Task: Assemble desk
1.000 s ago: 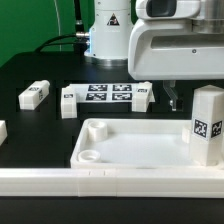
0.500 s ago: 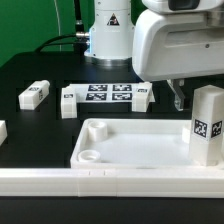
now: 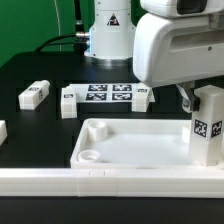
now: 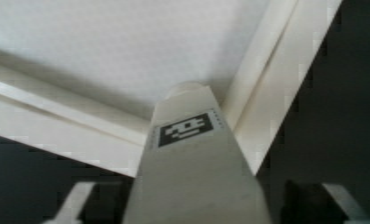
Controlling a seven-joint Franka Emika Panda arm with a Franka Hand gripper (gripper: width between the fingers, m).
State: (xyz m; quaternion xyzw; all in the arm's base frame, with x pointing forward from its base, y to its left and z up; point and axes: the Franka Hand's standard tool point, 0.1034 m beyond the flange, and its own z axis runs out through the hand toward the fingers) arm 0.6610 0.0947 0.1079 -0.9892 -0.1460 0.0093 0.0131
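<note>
The white tray-like tabletop [image 3: 135, 140] lies at the front, with a round socket at its near left corner. One white tagged leg [image 3: 208, 124] stands upright in the tabletop's corner at the exterior view's right. My gripper's fingers stand on either side of that leg's top, partly hidden by it. In the wrist view the leg [image 4: 196, 140] rises between my open gripper [image 4: 200, 208]. A dark gap shows on each side between the fingers [image 4: 84, 205] and the leg. The tabletop's rim [image 4: 93, 95] lies below.
Loose legs lie on the black table: one at the left [image 3: 35, 95], one by the marker board's left end [image 3: 68, 102], one at its right end [image 3: 145, 95], one at the far left edge [image 3: 2, 130]. The marker board [image 3: 105, 93] lies behind the tabletop. A long white border rail [image 3: 100, 182] runs along the front.
My gripper has turned in place at the upright leg. The leg and tabletop have not moved.
</note>
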